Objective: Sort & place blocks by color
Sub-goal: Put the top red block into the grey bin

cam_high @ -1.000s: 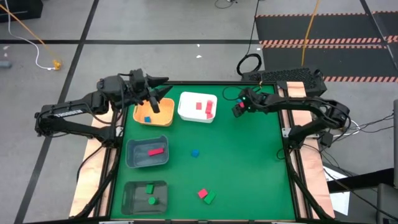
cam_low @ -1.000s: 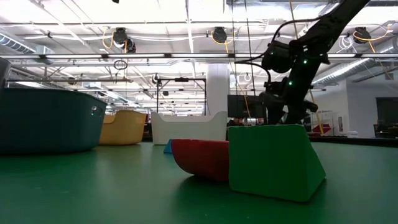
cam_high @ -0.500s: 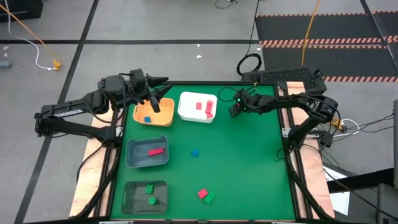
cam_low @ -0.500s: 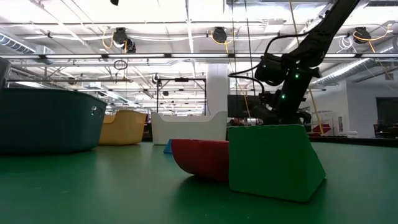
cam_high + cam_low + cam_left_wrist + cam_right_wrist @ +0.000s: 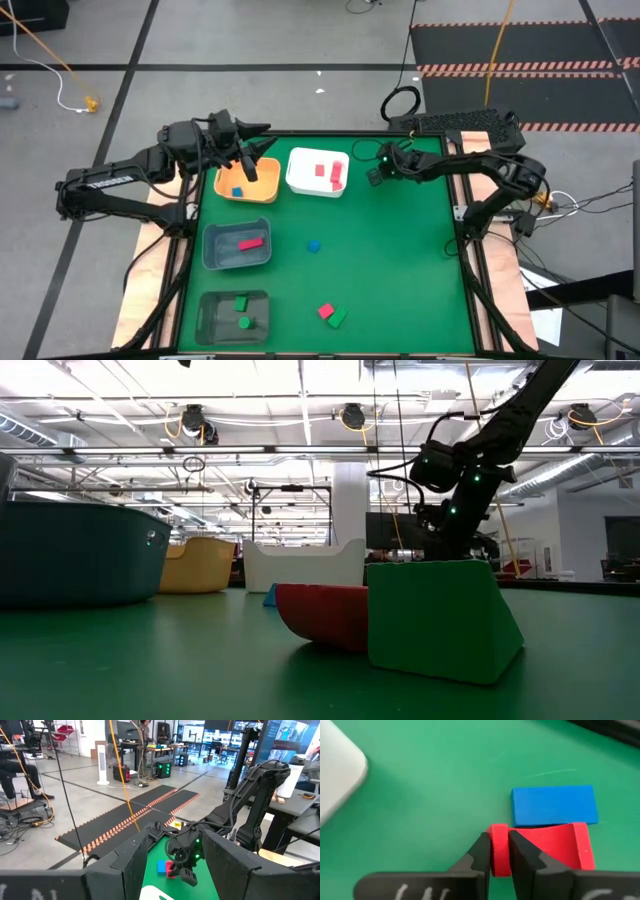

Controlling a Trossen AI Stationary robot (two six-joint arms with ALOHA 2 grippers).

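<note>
Right gripper (image 5: 499,851): down at the far edge of the worktop (image 5: 400,260), just beside the white bin (image 5: 317,172); fingers (image 5: 481,851) pinched shut on one end of a red block (image 5: 547,846).
Red block: flat on the green surface, its near end clamped between the two dark fingers, the rest jutting out past them.
Blue bar (image 5: 554,805): flat on the surface, touching the red block's far side, clear of the fingers.
Left gripper (image 5: 250,166): above the orange bin (image 5: 245,185); fingers partly apart, nothing seen between them.
Orange bin: one blue block (image 5: 237,192) inside.
White bin: red blocks (image 5: 337,174) inside.
Grey bin (image 5: 237,246): one red bar (image 5: 250,243) inside.
Dark bin (image 5: 233,316): two green blocks (image 5: 240,303) inside.
Loose on the worktop: a blue cube (image 5: 313,245) near the middle; a red block (image 5: 325,311) and a green block (image 5: 338,318) touching at the near edge, filling the low view's foreground (image 5: 440,618).
Worktop: green mat, wooden rails along both sides.
Room: grey floor with black striped mats (image 5: 520,40) behind the worktop; ceiling lights, desks and equipment racks beyond; a seated person's legs (image 5: 22,772) at one side in the left wrist view.
</note>
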